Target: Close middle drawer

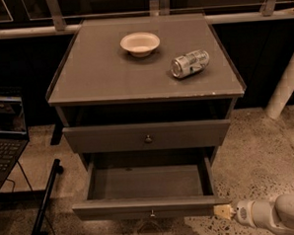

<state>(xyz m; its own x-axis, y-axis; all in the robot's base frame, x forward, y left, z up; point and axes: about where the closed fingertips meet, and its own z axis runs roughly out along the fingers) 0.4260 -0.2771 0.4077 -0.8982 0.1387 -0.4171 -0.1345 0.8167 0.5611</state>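
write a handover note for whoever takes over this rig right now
Gripper: low at the right of the view, at the right end of the middle drawer's front; contact cannot be told.
Middle drawer: pulled well out of the cabinet, with its knob facing the camera.
Taller-fronted drawer: above it, set much further in.
Bowl and can, the can on its side, sit on the cabinet top, away from the job.
Done: the arm is down at drawer height; the drawer is not yet closed.
Left: push the front in until it is closed.
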